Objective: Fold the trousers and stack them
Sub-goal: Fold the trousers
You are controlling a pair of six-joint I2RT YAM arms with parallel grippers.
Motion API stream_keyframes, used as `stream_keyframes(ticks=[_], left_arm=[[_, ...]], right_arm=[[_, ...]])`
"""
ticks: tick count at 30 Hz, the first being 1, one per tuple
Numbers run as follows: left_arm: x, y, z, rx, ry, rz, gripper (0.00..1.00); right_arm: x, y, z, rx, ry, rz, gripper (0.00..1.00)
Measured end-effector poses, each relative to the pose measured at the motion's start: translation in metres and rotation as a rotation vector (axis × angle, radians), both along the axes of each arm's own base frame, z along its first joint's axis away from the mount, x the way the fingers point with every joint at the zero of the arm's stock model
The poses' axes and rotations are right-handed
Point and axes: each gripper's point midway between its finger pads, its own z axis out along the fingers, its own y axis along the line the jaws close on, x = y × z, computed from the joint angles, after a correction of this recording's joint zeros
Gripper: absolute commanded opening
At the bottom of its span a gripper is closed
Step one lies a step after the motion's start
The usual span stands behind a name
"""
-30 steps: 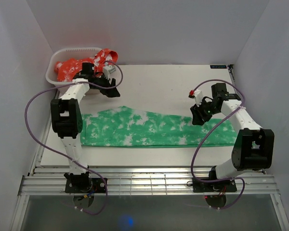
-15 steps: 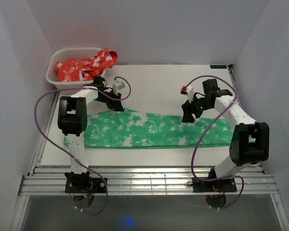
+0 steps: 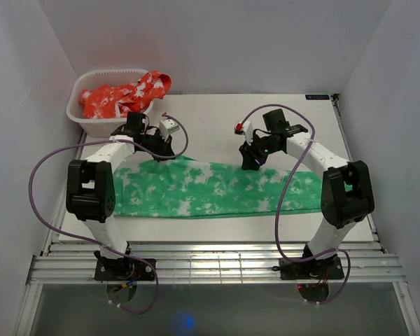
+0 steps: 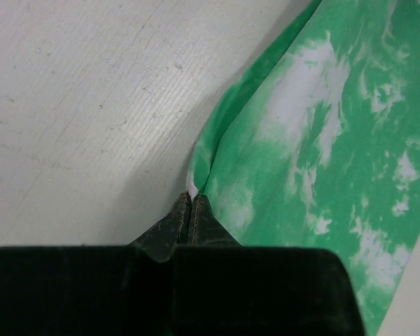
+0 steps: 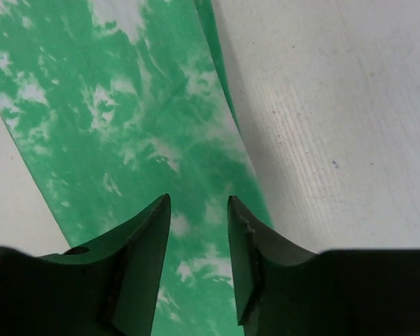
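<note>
Top view: the trousers (image 3: 210,189) lie flat in a long strip across the near half of the worktop (image 3: 217,115). The far half is bare, and a basket (image 3: 75,101) of red cloth (image 3: 122,94) sits at the far left corner.
Left wrist: the left gripper (image 4: 189,204) is closed, pinching the trousers' far edge.
Right wrist: the right gripper (image 5: 198,210) has its jaws parted over that same edge.
</note>
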Motion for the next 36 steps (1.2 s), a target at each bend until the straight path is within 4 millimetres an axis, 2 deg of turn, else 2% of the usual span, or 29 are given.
stream_keyframes(ticks=[3,6,10,12,13,14,17,18,20,21,22,24,26,28,30,31,33,36], left_arm=[[0.002,0.006,-0.012,0.065,-0.067,0.031,0.0],[0.007,0.013,-0.032,0.142,-0.118,0.085,0.0],[0.023,0.03,-0.044,0.232,-0.169,0.189,0.02],[0.034,0.037,-0.046,0.262,-0.192,0.232,0.08],[0.039,0.039,-0.048,0.274,-0.198,0.247,0.15],[0.044,0.04,-0.051,0.286,-0.199,0.259,0.33],[0.055,0.052,-0.05,0.331,-0.216,0.313,0.56],[0.061,0.057,-0.045,0.339,-0.227,0.331,0.57],[0.07,0.062,-0.03,0.33,-0.239,0.36,0.64],[0.072,0.064,-0.02,0.32,-0.243,0.365,0.65],[0.071,0.065,-0.012,0.311,-0.245,0.373,0.66],[0.061,0.066,0.01,0.281,-0.246,0.37,0.71],[0.047,0.063,0.037,0.236,-0.254,0.357,0.72],[0.031,0.057,0.061,0.185,-0.265,0.331,0.73],[0.013,0.048,0.078,0.132,-0.266,0.306,0.73],[0.003,0.044,0.08,0.108,-0.246,0.294,0.73],[-0.014,0.038,0.067,0.073,-0.17,0.276,0.73],[-0.039,0.036,0.026,0.05,0.011,0.281,0.72]], right_arm=[[-0.006,0.008,-0.013,-0.029,0.021,0.012,0.23],[-0.021,0.004,-0.037,-0.091,0.052,0.011,0.13],[-0.052,-0.019,-0.093,-0.224,0.179,-0.015,0.12],[-0.05,-0.019,-0.095,-0.213,0.188,-0.035,0.12],[-0.05,-0.018,-0.095,-0.207,0.194,-0.043,0.13],[-0.05,-0.017,-0.095,-0.203,0.197,-0.048,0.13],[-0.052,-0.012,-0.093,-0.185,0.208,-0.057,0.22],[-0.053,-0.011,-0.092,-0.181,0.212,-0.059,0.3],[-0.059,-0.01,-0.088,-0.172,0.232,-0.064,0.38],[-0.063,-0.012,-0.085,-0.17,0.246,-0.071,0.48],[-0.066,-0.015,-0.079,-0.164,0.256,-0.081,0.53],[-0.068,-0.022,-0.059,-0.136,0.244,-0.107,0.58],[-0.058,-0.035,-0.035,-0.076,0.209,-0.162,0.58],[-0.04,-0.061,-0.013,-0.015,0.179,-0.253,0.54],[-0.023,-0.087,-0.004,0.02,0.17,-0.34,0.48],[-0.015,-0.102,-0.004,0.039,0.181,-0.388,0.47],[-0.008,-0.118,-0.012,0.05,0.218,-0.44,0.45],[-0.007,-0.132,-0.04,0.061,0.331,-0.499,0.45]])
